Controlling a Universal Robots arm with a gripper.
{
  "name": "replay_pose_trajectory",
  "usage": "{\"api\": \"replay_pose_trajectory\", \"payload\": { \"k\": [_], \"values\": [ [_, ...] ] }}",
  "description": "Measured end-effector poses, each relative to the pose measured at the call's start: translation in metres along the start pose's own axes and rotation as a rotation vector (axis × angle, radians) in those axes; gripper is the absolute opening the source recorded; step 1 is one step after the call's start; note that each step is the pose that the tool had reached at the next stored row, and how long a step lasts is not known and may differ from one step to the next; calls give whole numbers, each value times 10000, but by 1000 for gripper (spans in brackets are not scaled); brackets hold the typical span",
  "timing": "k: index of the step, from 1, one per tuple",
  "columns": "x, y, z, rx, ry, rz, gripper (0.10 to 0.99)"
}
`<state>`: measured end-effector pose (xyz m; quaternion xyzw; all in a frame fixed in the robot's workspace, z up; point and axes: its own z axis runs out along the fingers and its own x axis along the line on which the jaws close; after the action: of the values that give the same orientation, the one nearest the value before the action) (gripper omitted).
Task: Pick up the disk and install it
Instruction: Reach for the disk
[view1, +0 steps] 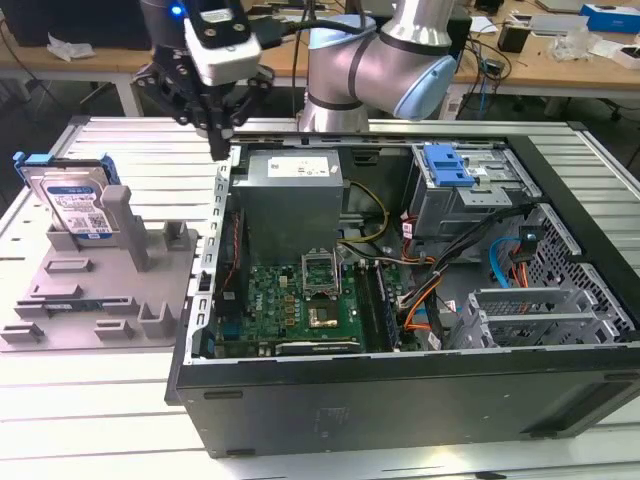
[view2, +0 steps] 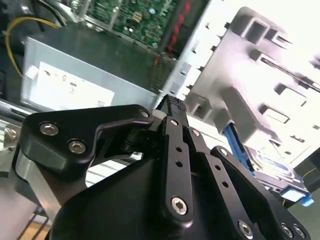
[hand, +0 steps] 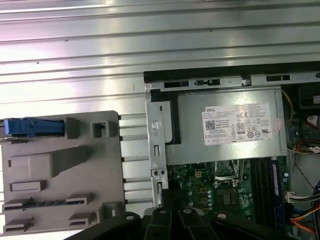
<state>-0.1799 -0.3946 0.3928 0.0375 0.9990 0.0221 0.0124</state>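
The disk (view1: 72, 205) stands on edge in a grey fixture (view1: 95, 300) at the exterior view's left, its white-and-blue label facing out and a blue bracket around it. In the first wrist view its blue top edge (hand: 32, 127) shows, and in the second wrist view its blue frame (view2: 234, 145). My gripper (view1: 221, 145) hangs above the open computer case's corner, to the right of the disk and well apart from it. Its fingers (view2: 172, 117) are shut together with nothing between them. The gripper (hand: 172, 214) also shows over the motherboard edge in the first wrist view.
The open computer case (view1: 400, 410) lies on its side on a slatted metal table (view1: 130, 150). Inside are a grey power supply (view1: 290, 195), a green motherboard (view1: 300, 300), loose cables and a metal drive cage with a fixed blue tab (view1: 447, 165). Cluttered desks stand behind.
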Motion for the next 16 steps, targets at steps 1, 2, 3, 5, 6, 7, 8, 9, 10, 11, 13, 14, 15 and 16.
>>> {"api": "replay_pose_trajectory", "payload": {
  "k": [1, 2, 3, 5, 6, 7, 8, 9, 10, 11, 13, 14, 15, 16],
  "values": [
    [75, -1, -1, 1, 2, -3, 106],
    [178, -4, -2, 0, 3, 0, 106],
    [242, -6, -3, 1, 5, -2, 106],
    [343, -6, -5, 1, 7, 1, 106],
    [388, -5, -5, 1, 8, -1, 106],
    [469, 1, -5, 1, 9, 0, 106],
    [567, 12, -5, 1, 12, -1, 106],
    [635, 24, -5, 2, 14, 0, 106],
    [711, 43, -5, 1, 17, -1, 106],
    [815, 75, -4, 1, 19, 1, 106],
    [885, 98, -4, 2, 21, -1, 106],
    [936, 115, -3, 2, 21, 0, 106],
    [974, 129, -2, 2, 22, 1, 106],
    [1046, 157, -1, 2, 24, -2, 106]
  ]
}}
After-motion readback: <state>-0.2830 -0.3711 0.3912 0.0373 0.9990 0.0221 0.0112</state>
